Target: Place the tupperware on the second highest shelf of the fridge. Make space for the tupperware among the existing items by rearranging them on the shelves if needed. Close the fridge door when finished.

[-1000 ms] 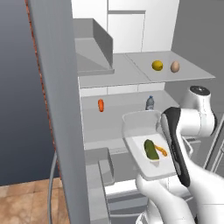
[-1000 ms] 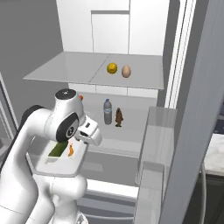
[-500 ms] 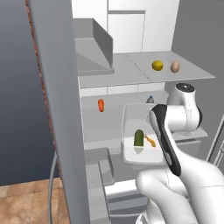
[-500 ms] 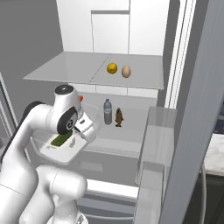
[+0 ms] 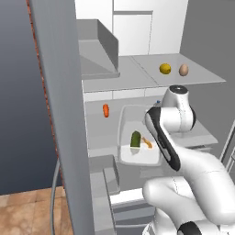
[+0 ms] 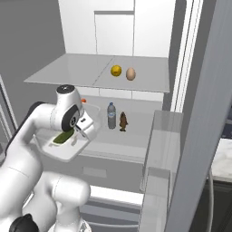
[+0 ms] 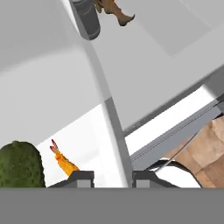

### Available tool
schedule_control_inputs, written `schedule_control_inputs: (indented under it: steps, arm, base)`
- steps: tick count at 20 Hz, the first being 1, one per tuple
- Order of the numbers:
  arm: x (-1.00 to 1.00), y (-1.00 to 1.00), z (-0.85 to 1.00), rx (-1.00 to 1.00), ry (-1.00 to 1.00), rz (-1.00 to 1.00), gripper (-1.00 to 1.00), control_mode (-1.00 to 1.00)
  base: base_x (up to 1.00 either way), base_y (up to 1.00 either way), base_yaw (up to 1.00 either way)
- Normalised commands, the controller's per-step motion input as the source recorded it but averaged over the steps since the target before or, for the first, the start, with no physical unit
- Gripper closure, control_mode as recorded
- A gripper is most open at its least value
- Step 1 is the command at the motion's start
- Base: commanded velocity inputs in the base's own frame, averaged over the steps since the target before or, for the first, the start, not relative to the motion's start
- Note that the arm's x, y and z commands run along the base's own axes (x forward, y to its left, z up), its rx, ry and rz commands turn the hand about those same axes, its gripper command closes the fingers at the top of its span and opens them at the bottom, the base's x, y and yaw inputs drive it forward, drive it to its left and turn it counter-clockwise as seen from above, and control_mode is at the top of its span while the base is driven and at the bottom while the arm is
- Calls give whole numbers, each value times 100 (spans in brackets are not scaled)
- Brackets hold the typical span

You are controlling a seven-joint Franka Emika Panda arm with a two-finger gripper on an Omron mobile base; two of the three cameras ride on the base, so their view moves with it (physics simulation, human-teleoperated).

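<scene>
The jaws [image 7: 107, 175] pinch the rim of the tupperware [image 5: 137, 137], nearly closed on its thin wall, with one fingertip [image 7: 81, 177] inside the tub and one outside. The tub (a green piece [image 5: 136, 139] and an orange sliver [image 5: 147, 142] inside) hangs level over a lower shelf [image 6: 131, 136] of the open fridge [image 6: 113, 27]. On the shelf above [image 6: 81, 72] sit a yellow fruit [image 6: 116, 70] and a tan egg [image 6: 131, 74]. A bottle [image 6: 111, 115] stands just beside the tub.

Tupperware: one [image 5: 137, 147], with one green piece [image 5: 136, 139] and one orange piece [image 5: 147, 142]
Yellow fruit: one [image 6: 116, 70]
Egg: one [image 6: 130, 74]
Red-orange piece: one [image 5: 106, 110]
Bottle: one [image 6: 111, 116]
Brown figure: one [image 6: 123, 121]
</scene>
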Motion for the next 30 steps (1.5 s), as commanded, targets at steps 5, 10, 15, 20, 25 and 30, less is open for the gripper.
schedule_control_inputs:
  steps: [5, 10, 15, 20, 25, 30]
  arm:
    - [44, 15, -24, 0, 0, 0, 100, -100]
    - [49, 13, -21, 0, 0, 0, 100, -100]
    - [46, 0, -11, 0, 0, 0, 100, -100]
    - [44, 0, -9, 0, 0, -3, 100, -100]
    - [27, 0, -11, 0, -14, -15, 100, -100]
    - [27, 0, -10, 0, -22, -18, 100, -100]
  base:
    - [0, 0, 0]
    - [0, 0, 0]
    - [0, 0, 0]
    - [0, 0, 0]
    - [0, 0, 0]
    - [0, 0, 0]
